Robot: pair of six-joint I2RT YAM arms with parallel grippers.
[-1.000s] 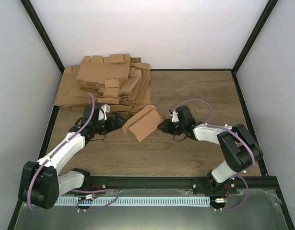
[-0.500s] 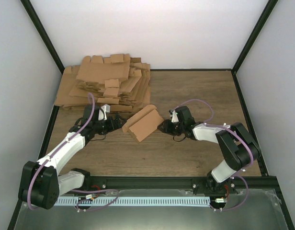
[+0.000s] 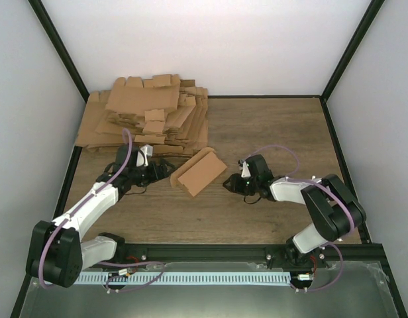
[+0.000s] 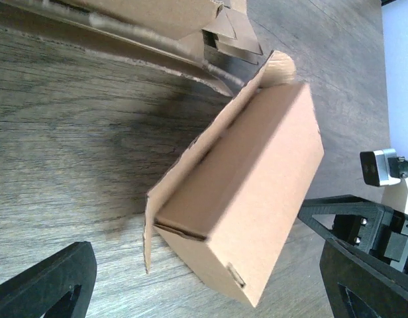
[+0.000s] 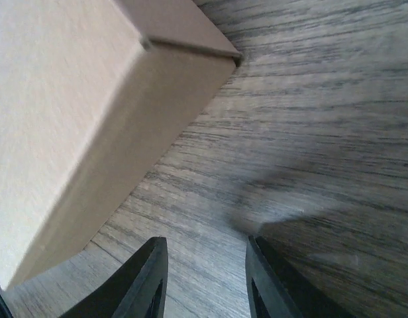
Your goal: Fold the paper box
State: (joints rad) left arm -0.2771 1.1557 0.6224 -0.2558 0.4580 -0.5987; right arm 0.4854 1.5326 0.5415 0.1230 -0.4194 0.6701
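Observation:
The paper box (image 3: 198, 171) is a small brown carton lying on the wooden table, with one long flap standing open along its far side. In the left wrist view the paper box (image 4: 250, 192) fills the middle, its closed end facing the camera. My left gripper (image 3: 164, 169) is open just left of it, and its wide-spread jaws (image 4: 210, 265) frame the carton's near end. My right gripper (image 3: 229, 185) is open and empty a short way right of the carton, apart from it. In the right wrist view the right gripper (image 5: 204, 281) is over bare wood, with the paper box (image 5: 78, 99) at upper left.
A big pile of flat brown cardboard blanks (image 3: 146, 119) lies at the back left, just behind the left gripper, and its edge shows in the left wrist view (image 4: 124, 20). Black frame posts and white walls close in the table (image 3: 270, 126).
My right gripper has drawn back from the carton's right end toward the near right and now stands apart from it. The left gripper and the carton have barely moved.

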